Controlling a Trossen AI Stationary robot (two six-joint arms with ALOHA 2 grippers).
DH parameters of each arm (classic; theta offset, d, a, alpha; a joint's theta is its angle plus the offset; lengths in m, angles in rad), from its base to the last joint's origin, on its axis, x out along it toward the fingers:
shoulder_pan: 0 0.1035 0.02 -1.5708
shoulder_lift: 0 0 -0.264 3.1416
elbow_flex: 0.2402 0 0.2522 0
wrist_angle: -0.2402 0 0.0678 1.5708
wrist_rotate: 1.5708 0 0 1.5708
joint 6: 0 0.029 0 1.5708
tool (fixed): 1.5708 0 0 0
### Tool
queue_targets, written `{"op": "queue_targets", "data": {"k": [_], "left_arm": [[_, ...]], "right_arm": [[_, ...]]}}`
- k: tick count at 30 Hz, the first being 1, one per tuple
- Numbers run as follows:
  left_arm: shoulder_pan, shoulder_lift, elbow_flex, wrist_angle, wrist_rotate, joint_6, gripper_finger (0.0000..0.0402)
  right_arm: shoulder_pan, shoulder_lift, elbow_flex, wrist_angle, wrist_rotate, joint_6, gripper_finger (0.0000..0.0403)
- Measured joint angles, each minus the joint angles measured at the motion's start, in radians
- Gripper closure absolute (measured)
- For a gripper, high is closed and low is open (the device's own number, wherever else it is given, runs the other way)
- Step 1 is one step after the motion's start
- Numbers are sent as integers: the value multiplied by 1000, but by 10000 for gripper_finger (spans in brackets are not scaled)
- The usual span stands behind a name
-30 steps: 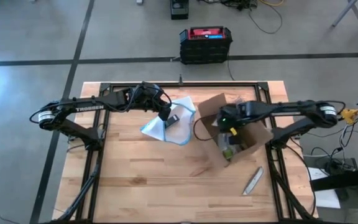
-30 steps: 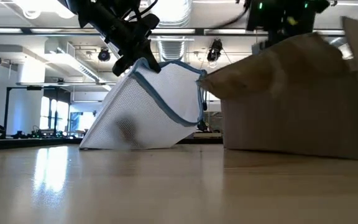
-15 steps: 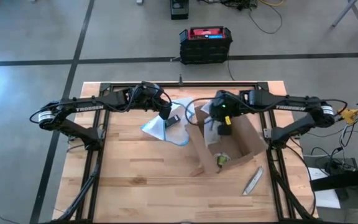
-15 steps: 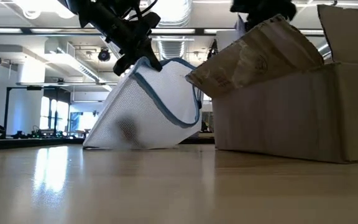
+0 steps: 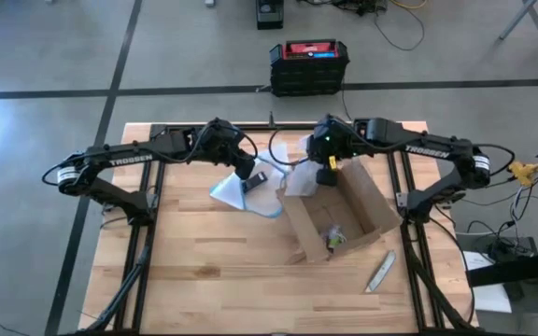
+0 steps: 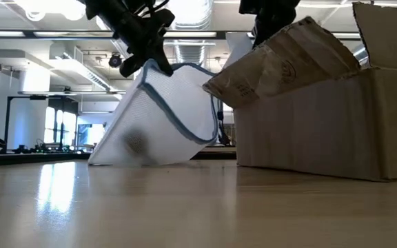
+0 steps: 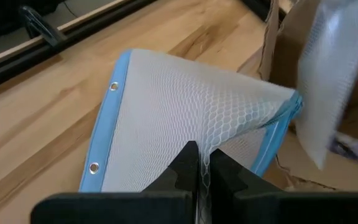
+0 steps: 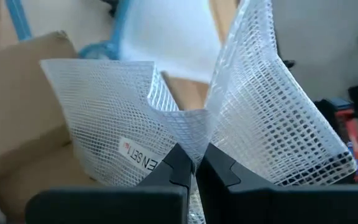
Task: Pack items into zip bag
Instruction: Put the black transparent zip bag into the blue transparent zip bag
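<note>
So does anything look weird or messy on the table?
Yes. The box sits crooked, and one flap is bent and crumpled. The zip bag isn't lying flat either: the left claw pinches it and holds it tilted up off the table. The right claw grips a crumpled white mesh piece above the box.

You see a whitish zip bag [image 7: 185, 112] with a fine honeycomb mesh pattern and a light blue border strip set with small silver eyelets. The piece [image 8: 185, 118] in the right wrist view is white with a square grid mesh and a small white label bearing red print. The cardboard box [image 5: 344, 219] is plain brown, on the pale wood-grain table [image 5: 204, 271].
</note>
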Motion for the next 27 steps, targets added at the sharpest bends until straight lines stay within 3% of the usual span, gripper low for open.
{"op": "queue_targets", "data": {"k": [7, 13, 17, 19, 25, 27], "left_arm": [[17, -4, 33, -19, 1, 0, 401], [76, -10, 124, -258, -2, -8, 401], [112, -11, 170, -398, 9, -12, 401], [127, -14, 182, -416, 62, 10, 401], [132, -15, 188, -407, 310, 42, 401], [131, -15, 179, -422, 336, 35, 401]], "right_arm": [[27, -18, 0, 257, -39, 40, 403], [98, -10, 0, 538, -17, 62, 403], [115, 11, 2, 679, -133, 86, 403], [117, 33, 2, 686, -144, 110, 403], [150, 132, 1, 699, 244, 27, 403], [162, 152, 1, 708, 291, 36, 403]]}}
